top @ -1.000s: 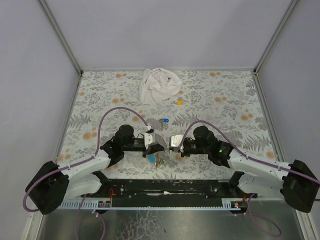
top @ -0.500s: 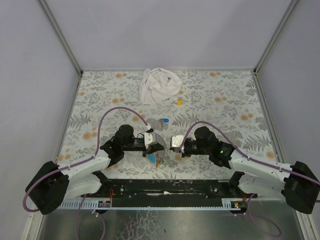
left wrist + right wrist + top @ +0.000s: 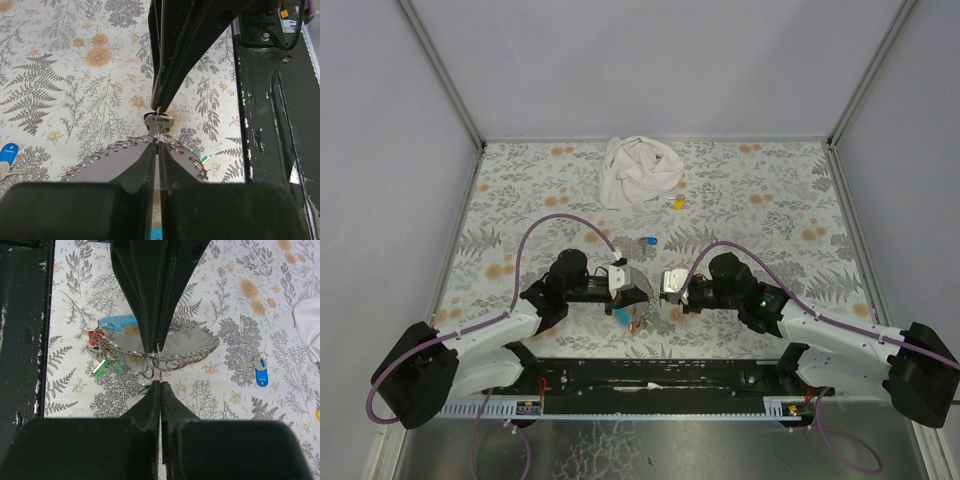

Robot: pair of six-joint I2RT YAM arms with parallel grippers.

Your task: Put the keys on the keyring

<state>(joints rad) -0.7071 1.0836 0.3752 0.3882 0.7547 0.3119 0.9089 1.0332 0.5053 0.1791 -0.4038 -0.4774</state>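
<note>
Left gripper [image 3: 156, 346] and right gripper [image 3: 160, 385], jaws pressed together, both pinch the keyring [image 3: 148, 364]. The blue key [image 3: 259, 376] lies loose beyond it, seemingly next to fetch and thread.

From above, the bunch around the keyring [image 3: 638, 319] is way too tiny to sort ring from keys. Left wrist view: the left pincer [image 3: 156, 142] is a dark blurry mass covering the lower part of the grey strap [image 3: 115, 161], and the blue key [image 3: 7, 152] gets clipped by the left edge. Right wrist view: the white cloth [image 3: 309, 322] and a yellow bit [image 3: 317, 414] are cut off on the right, and the right pincer [image 3: 160, 383] hides the table below the rings.
</note>
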